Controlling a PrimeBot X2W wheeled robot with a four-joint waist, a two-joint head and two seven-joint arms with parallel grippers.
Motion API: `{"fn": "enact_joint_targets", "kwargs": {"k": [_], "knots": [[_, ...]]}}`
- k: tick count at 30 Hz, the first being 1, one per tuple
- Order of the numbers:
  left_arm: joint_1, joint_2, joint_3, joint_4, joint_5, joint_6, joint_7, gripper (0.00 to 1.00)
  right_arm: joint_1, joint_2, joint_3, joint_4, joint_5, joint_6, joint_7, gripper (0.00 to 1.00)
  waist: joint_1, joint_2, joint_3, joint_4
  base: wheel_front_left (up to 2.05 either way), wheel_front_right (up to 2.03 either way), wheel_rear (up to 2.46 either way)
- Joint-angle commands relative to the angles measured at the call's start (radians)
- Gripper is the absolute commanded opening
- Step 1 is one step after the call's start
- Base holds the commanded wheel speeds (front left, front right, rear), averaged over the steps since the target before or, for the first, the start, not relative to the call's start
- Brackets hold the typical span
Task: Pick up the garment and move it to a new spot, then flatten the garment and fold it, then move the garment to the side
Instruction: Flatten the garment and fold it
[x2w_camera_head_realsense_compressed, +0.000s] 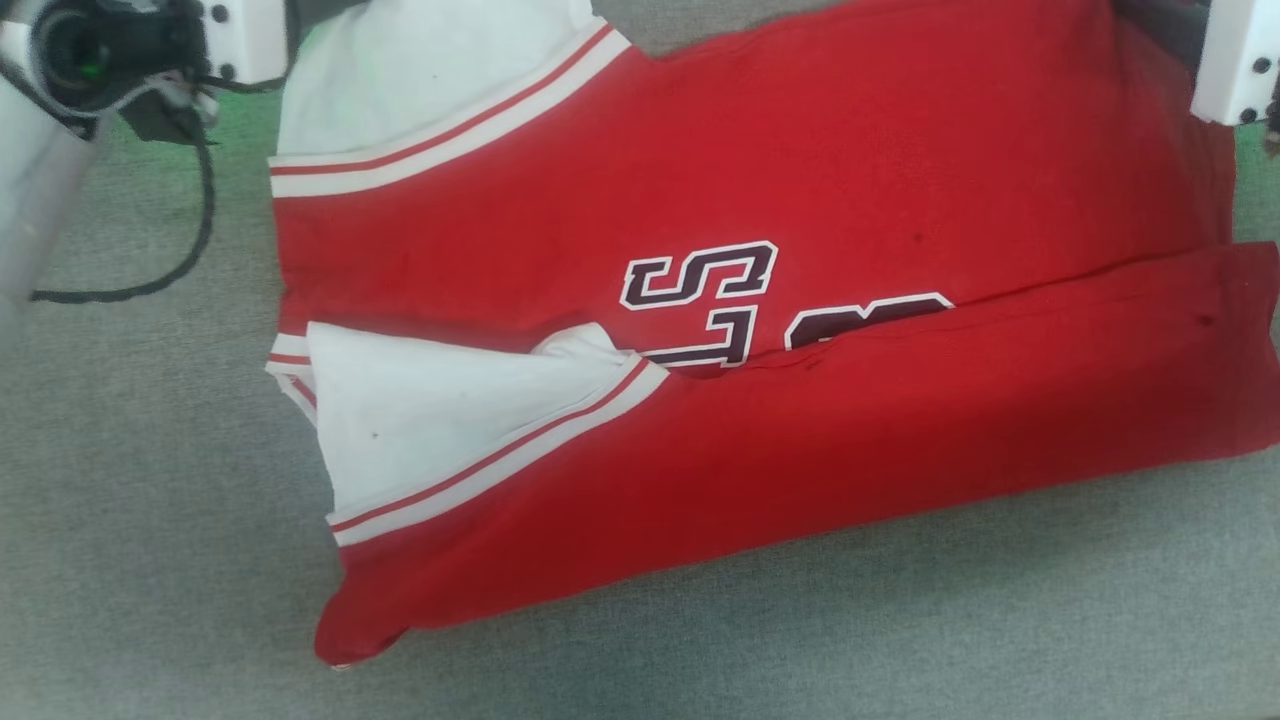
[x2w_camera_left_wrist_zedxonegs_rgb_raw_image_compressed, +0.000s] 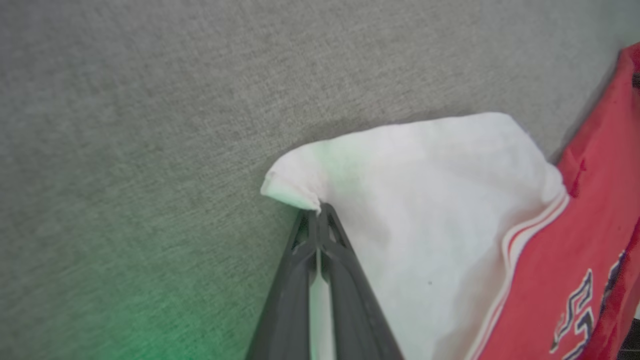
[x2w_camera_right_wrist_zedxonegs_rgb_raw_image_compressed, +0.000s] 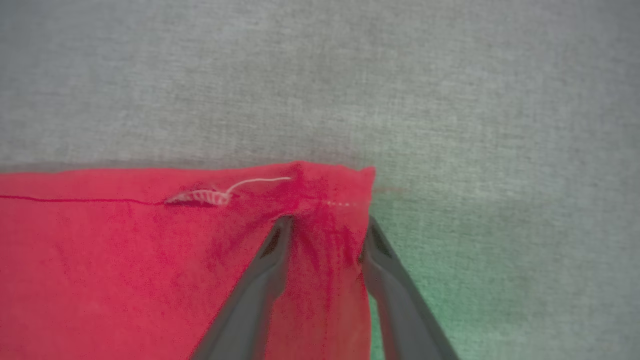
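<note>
Shirt (x2w_camera_head_realsense_compressed: 850, 160) lies on table (x2w_camera_head_realsense_compressed: 150, 560) in head view, near long edge folded over the lettering (x2w_camera_head_realsense_compressed: 700, 275).
Left wrist view: left gripper (x2w_camera_left_wrist_zedxonegs_rgb_raw_image_compressed: 318, 214) jaws closed on white sleeve tip (x2w_camera_left_wrist_zedxonegs_rgb_raw_image_compressed: 290, 187).
Right wrist view: right gripper (x2w_camera_right_wrist_zedxonegs_rgb_raw_image_compressed: 325, 227) jaws parted astride red hem corner (x2w_camera_right_wrist_zedxonegs_rgb_raw_image_compressed: 350, 185), cloth bunched between, not pinched.
Soft, light, limp. Will sag unless held at 2 corners; seams should grip best.

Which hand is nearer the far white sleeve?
Left. The left hand pinches the sleeve at its tip; the right hand is at the red hem corner.
</note>
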Motion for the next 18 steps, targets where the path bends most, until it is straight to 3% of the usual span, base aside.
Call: {"fn": "enact_joint_targets", "kwargs": {"k": [1, 11, 18], "knots": [[0.048, -0.022, -0.026, 0.001, -0.009, -0.001, 0.001, 0.00, 0.015, 0.013, 0.021, 0.014, 0.005, 0.000, -0.004, 0.00, 0.0000, 0.0000, -0.006, 0.005, 0.00, 0.00, 0.00], [0.119, -0.004, -0.002, -0.172, -0.066, -0.002, -0.206, 0.00, 0.107, -0.088, 0.070, -0.038, 0.070, 0.000, -0.157, 0.00, 0.0000, 0.0000, -0.169, 0.075, 0.00, 0.00, 0.00], [0.276, 0.077, 0.003, -0.413, -0.114, -0.002, -0.364, 0.00, 0.313, -0.205, 0.105, -0.184, 0.177, 0.000, -0.203, 0.00, 0.0000, 0.0000, -0.294, 0.123, 0.00, 0.00, 0.00]]}}
